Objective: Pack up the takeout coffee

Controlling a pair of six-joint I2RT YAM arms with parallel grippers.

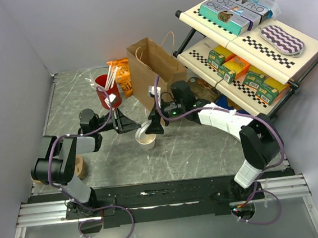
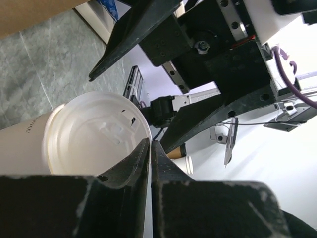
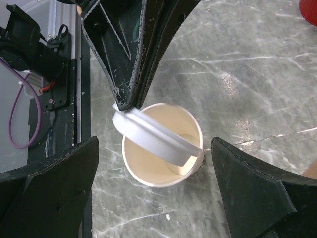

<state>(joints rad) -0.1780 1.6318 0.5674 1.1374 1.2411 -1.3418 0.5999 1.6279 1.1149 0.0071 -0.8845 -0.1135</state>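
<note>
Grey marbled table (image 1: 207, 148) lay under both arms, with pale purple walls around it. Near the middle of the table stood the white coffee cup (image 1: 147, 140), upright. Its white lid (image 3: 153, 136) sat tipped on top. One edge rested on the cup's rim, and the edge nearest the left gripper (image 2: 150, 145) was lifted up. That gripper reached in from the left, its jaws pinched almost shut on the lifted edge. The right gripper (image 3: 154, 144) hung over the cup with its jaws wide open, one finger on each side, not touching it. A brown paper bag (image 1: 151, 69) stood just beyond the cup, on the far side. A red cup (image 1: 108, 93) with white sticks stood left of the bag.
</note>
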